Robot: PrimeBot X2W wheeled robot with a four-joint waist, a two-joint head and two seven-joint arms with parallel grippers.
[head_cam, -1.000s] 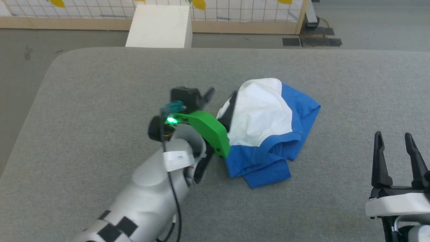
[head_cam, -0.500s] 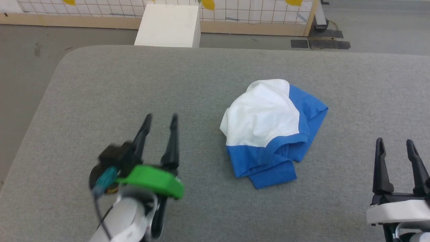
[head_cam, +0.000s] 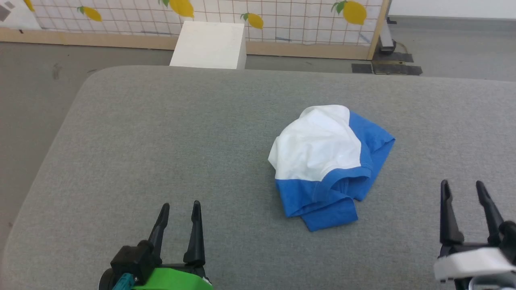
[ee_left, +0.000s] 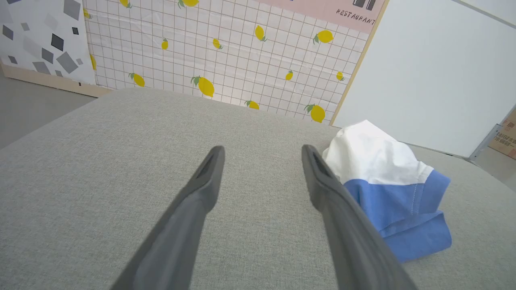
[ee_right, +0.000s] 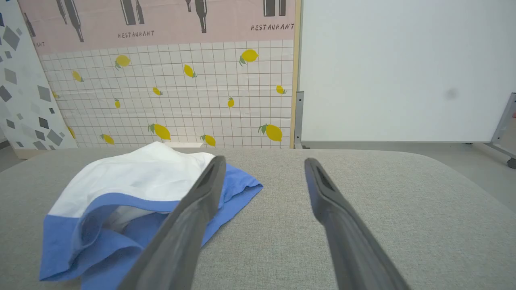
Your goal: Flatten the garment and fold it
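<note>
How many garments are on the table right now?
1. The garment lies crumpled right of centre on the grey table, blue part toward the near edge. Anything beneath the heap would be hidden.

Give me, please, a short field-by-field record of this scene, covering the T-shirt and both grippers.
garment: garment bunched in a heap, white part on top, blue along its near and right sides
surface: grey padded table
left gripper: left gripper open, empty, apart from the cloth
right gripper: right gripper open, empty, apart from the cloth
background: white box, lemon-print panel
progress: not yet flattened or folded
</note>
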